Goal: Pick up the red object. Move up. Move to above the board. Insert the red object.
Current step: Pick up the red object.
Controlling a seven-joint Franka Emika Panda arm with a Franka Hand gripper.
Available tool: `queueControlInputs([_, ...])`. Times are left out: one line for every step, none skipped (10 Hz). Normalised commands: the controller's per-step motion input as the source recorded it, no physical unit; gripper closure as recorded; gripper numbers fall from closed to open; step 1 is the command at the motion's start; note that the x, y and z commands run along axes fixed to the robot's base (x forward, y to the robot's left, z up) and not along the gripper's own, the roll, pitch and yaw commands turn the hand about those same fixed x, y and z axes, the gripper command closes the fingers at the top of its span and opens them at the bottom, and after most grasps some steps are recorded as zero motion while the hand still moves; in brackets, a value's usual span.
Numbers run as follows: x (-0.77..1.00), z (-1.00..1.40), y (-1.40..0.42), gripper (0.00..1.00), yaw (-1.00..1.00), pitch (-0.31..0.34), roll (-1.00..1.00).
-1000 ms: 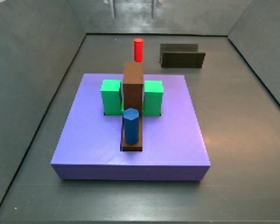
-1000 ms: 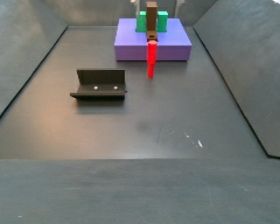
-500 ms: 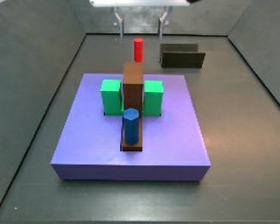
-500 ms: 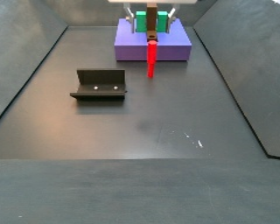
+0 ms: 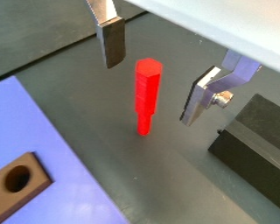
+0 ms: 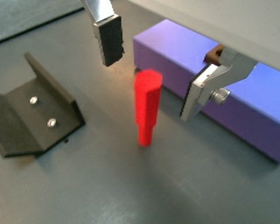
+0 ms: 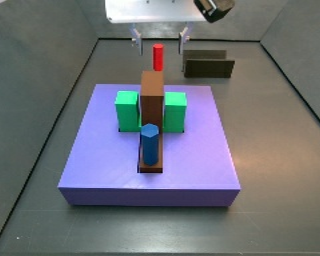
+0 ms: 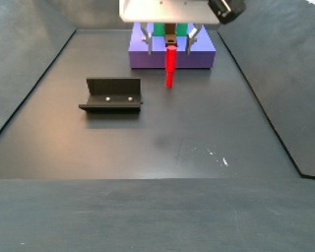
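End effector hangs open above the red peg, its silver fingers spread to either side of the peg's top and not touching it; clear room shows on both sides in both wrist views. In a side view the end effector sits at the far end of the table, with the grey walls close behind it and sloping in at the sides. A second ago only its finger tips showed; half a second ago both fingers and the underside of the white body showed; now the white body and both fingers have come down around the peg's upper part.

The peg is slim, bright red and upright, standing on the dark floor just beyond the purple block. It has not moved. In a side view it stands just in front of that block.

The board lies along the block's middle, between two green blocks, with a blue peg upright in its near end. The fixture stands well apart from the peg, on open floor.
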Motion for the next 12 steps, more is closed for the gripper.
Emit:
queueControlInputs([-0.08,-0.22,0.06,0.0,0.0,-0.063,0.06])
queueControlInputs([-0.1,-0.13,-0.02,0.0,0.0,-0.049,0.07])
queueControlInputs([-0.07,-0.11,0.0,0.0,0.0,-0.04,0.07])
queueControlInputs([-0.09,-0.08,0.0,0.0,0.0,-0.029,0.06])
queueControlInputs([-0.01,-0.09,0.05,0.0,0.0,-0.014,0.04])
queueControlInputs([0.0,0.0,0.03,0.0,0.0,0.0,0.01])
queueControlInputs([0.0,0.0,0.0,0.0,0.0,0.0,0.01])
queueControlInputs([0.0,-0.03,0.0,0.0,0.0,0.0,0.0])
queueControlInputs([-0.07,-0.21,0.0,0.0,0.0,-0.109,-0.07])
queueControlInputs([0.0,-0.19,-0.02,0.0,-0.04,-0.114,-0.06])
queueControlInputs([0.0,-0.13,0.0,0.0,-0.15,-0.067,-0.02])
queueControlInputs([0.0,-0.1,0.0,0.0,-0.12,-0.054,0.0])
